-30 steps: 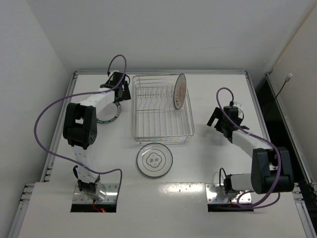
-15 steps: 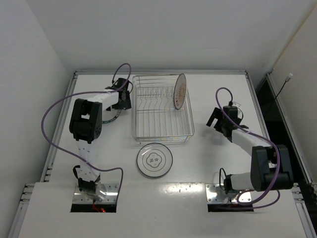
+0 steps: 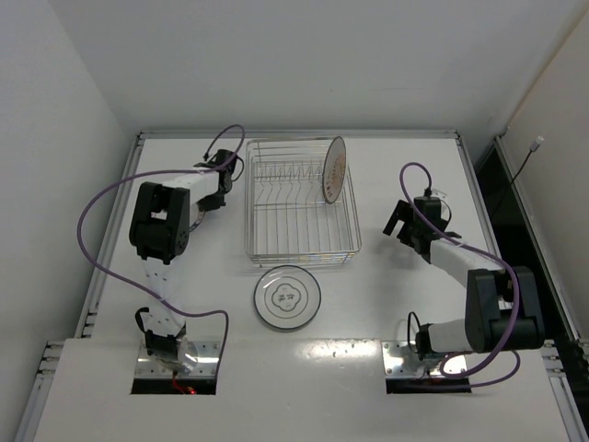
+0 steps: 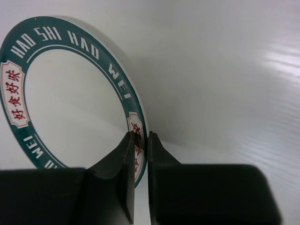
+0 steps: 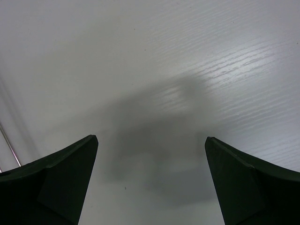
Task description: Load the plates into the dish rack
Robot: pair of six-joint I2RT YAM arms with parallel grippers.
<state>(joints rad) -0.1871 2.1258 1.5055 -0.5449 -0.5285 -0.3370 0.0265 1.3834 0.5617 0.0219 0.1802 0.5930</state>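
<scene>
My left gripper (image 4: 139,136) is shut on the right rim of the teal-rimmed plate (image 4: 70,93), one finger above the rim and one below. From above, the left gripper (image 3: 224,184) sits just left of the dish rack (image 3: 276,241), and the arm hides most of that plate (image 3: 201,214). The orange-patterned plate (image 3: 333,169) stands upright in the rack's far right corner. The grey-ringed plate (image 3: 287,296) lies flat on the table in front of the rack. My right gripper (image 3: 398,221) is open over bare table (image 5: 150,84), right of the rack, holding nothing.
The table's raised left edge (image 3: 124,193) runs close behind the left arm. A purple cable (image 3: 92,212) loops off the left arm. White walls close in the table at the back and the left.
The left gripper came from the table's far side toward me to the teal-rimmed plate and shut on its rim. The right arm and the other plates stayed put.
</scene>
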